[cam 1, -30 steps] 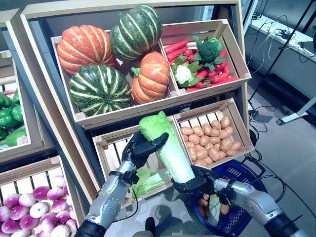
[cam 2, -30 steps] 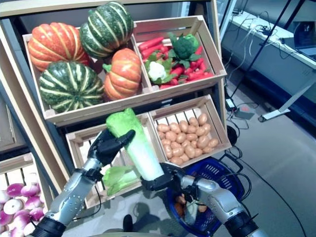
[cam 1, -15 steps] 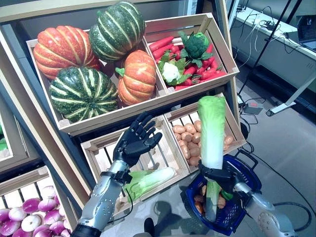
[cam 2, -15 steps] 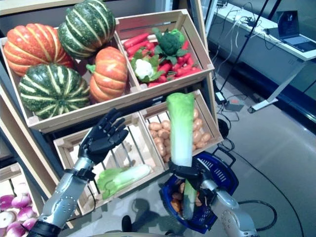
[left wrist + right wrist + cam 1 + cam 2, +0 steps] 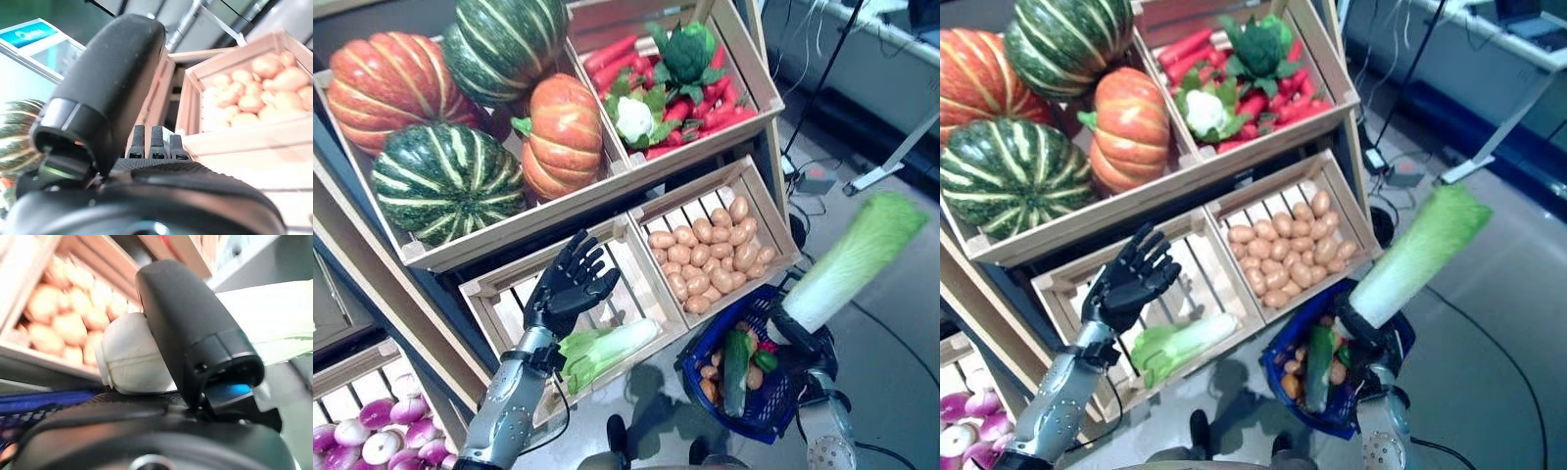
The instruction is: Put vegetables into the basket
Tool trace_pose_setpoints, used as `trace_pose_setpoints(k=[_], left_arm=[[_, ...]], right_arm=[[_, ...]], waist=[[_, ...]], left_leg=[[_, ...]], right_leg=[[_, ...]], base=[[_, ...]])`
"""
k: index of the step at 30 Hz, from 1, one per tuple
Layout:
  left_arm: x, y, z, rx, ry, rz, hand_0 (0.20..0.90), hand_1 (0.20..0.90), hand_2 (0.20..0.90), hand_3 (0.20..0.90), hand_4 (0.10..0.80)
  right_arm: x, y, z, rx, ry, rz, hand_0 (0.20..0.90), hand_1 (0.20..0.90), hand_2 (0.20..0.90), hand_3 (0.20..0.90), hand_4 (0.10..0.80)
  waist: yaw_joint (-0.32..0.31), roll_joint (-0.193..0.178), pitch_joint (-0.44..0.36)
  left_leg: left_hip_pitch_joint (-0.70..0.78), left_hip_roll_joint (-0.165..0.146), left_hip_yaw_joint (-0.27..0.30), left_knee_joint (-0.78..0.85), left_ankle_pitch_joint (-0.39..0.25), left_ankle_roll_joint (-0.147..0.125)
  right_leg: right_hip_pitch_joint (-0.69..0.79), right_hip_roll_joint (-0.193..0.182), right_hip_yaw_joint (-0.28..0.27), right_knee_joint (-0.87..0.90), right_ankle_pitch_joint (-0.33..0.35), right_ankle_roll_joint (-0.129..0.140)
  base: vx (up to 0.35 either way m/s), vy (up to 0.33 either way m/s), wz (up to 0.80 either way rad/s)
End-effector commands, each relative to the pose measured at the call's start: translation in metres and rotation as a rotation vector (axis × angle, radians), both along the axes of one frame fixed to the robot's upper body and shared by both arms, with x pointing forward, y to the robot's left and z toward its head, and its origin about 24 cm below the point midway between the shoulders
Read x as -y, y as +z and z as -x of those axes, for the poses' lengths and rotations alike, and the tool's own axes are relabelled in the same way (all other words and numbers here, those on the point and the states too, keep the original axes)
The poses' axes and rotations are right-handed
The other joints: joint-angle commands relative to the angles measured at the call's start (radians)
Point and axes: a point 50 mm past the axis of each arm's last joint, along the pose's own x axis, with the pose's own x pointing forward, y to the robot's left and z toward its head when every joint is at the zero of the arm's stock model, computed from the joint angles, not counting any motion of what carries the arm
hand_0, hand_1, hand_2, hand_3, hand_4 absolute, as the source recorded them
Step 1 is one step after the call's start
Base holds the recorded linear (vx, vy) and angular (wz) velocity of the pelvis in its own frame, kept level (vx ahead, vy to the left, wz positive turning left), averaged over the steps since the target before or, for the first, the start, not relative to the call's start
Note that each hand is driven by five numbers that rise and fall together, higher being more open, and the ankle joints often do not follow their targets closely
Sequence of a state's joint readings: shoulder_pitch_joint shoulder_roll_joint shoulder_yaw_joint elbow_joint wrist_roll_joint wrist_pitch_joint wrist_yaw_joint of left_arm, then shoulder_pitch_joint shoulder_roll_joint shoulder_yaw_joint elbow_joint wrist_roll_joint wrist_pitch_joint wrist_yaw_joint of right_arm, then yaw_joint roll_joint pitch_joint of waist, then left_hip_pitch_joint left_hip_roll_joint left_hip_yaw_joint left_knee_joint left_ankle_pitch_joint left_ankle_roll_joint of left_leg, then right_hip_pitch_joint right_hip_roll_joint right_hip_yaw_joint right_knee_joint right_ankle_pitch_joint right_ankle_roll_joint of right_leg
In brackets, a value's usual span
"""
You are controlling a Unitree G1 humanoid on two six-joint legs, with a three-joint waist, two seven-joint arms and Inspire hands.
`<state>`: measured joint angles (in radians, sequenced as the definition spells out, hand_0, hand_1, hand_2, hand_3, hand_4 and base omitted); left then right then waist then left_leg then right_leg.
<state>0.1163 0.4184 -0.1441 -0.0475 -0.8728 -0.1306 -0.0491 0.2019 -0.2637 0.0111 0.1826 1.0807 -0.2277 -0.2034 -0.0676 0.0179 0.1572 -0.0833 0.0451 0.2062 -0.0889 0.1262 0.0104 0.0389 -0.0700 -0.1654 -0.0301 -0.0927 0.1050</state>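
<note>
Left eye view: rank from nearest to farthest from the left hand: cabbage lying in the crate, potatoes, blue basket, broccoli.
From the left hand:
1. Cabbage lying in the crate, just below the hand, in the same crate.
2. Potatoes, in the next crate to the right.
3. Blue basket, lower right, on the floor.
4. Broccoli, top shelf, upper right crate.

Wooden crates on slanted shelf; blue basket on floor.

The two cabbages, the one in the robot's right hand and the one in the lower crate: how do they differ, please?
The held cabbage is gripped by the right hand and tilts up over the blue basket; the crate cabbage lies flat, untouched. The left hand hovers open above it. Both have white stalks and green leaves.
</note>
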Motion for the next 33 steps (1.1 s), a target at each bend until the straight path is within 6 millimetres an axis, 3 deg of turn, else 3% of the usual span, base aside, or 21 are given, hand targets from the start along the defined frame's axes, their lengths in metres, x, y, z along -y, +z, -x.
trace_pose_setpoints(k=[1, 8, 10, 14, 15, 21, 28, 33], left_arm=[[-0.009, 0.074, -0.022, 0.409, 0.115, 0.0, 0.9, 0.9, 0.9, 0.9, 0.8], [0.003, 0.1, -0.032, 0.545, 0.189, 0.017, 0.9, 0.9, 0.9, 0.9, 0.8], [0.01, 0.11, -0.035, 0.588, 0.18, 0.041, 0.9, 0.9, 0.9, 0.9, 0.8], [0.013, 0.114, -0.036, 0.626, 0.192, 0.071, 0.9, 0.9, 0.9, 0.9, 0.8], [0.014, 0.118, -0.036, 0.643, 0.201, 0.076, 0.9, 0.9, 0.9, 0.9, 0.8], [0.021, 0.128, -0.043, 0.664, 0.203, 0.119, 0.9, 0.9, 0.9, 0.9, 0.8], [0.028, 0.134, -0.048, 0.671, 0.191, 0.116, 0.9, 0.9, 0.9, 0.9, 0.8], [0.029, 0.137, -0.051, 0.667, 0.163, 0.125, 0.9, 0.9, 0.9, 0.9, 0.8]], right_arm=[[0.027, 0.054, -0.035, 0.265, -0.262, 0.045, 0.3, 0.3, 0.3, 0.3, 0.4], [0.029, 0.058, -0.059, 0.26, -0.417, -0.042, 0.3, 0.3, 0.3, 0.3, 0.4], [0.027, 0.064, -0.068, 0.288, -0.433, -0.069, 0.3, 0.3, 0.3, 0.3, 0.4], [0.026, 0.057, -0.072, 0.257, -0.462, -0.107, 0.3, 0.3, 0.3, 0.3, 0.4], [0.025, 0.054, -0.073, 0.251, -0.472, -0.125, 0.3, 0.3, 0.3, 0.3, 0.4], [0.016, 0.062, -0.096, 0.268, -0.462, -0.143, 0.3, 0.3, 0.3, 0.3, 0.4], [0.019, 0.069, -0.115, 0.21, -0.443, -0.111, 0.3, 0.3, 0.3, 0.3, 0.4], [0.02, 0.058, -0.123, 0.097, -0.373, -0.099, 0.3, 0.3, 0.3, 0.3, 0.4]], waist=[[-0.002, 0.006, 0.071], [0.011, 0.03, 0.231], [0.024, 0.035, 0.291], [0.036, 0.039, 0.331], [0.042, 0.04, 0.342], [0.067, 0.038, 0.362], [0.086, 0.047, 0.362], [0.102, 0.05, 0.362]], left_leg=[[0.001, 0.01, -0.027, 0.035, -0.111, -0.035], [-0.18, 0.018, -0.043, 0.233, -0.12, -0.051], [-0.311, 0.015, -0.058, 0.397, -0.161, -0.051], [-0.428, 0.016, -0.061, 0.565, -0.22, -0.034], [-0.454, 0.013, -0.064, 0.618, -0.268, -0.026], [-0.609, 0.015, -0.083, 0.87, -0.363, 0.003], [-0.699, 0.007, -0.092, 1.047, -0.446, 0.025], [-0.723, 0.004, -0.098, 1.099, -0.468, 0.029]], right_leg=[[-0.146, 0.016, 0.015, 0.056, 0.075, -0.035], [-0.301, 0.027, -0.011, 0.232, 0.033, -0.085], [-0.402, 0.019, -0.019, 0.379, -0.011, -0.107], [-0.502, -0.006, -0.032, 0.551, -0.07, -0.126], [-0.532, -0.02, -0.031, 0.615, -0.109, -0.125], [-0.682, -0.08, -0.039, 0.858, -0.18, -0.137], [-0.782, -0.101, -0.038, 1.017, -0.23, -0.151], [-0.803, -0.117, -0.05, 1.059, -0.235, -0.15]], base=[[-0.271, -0.043, -0.08], [-0.16, -0.059, 0.04], [-0.177, -0.06, 0.17], [-0.047, -0.047, 0.17], [0.025, -0.014, 0.22], [-0.001, -0.013, 0.15], [0.034, 0.025, 0.02], [0.036, 0.001, 0.04]])
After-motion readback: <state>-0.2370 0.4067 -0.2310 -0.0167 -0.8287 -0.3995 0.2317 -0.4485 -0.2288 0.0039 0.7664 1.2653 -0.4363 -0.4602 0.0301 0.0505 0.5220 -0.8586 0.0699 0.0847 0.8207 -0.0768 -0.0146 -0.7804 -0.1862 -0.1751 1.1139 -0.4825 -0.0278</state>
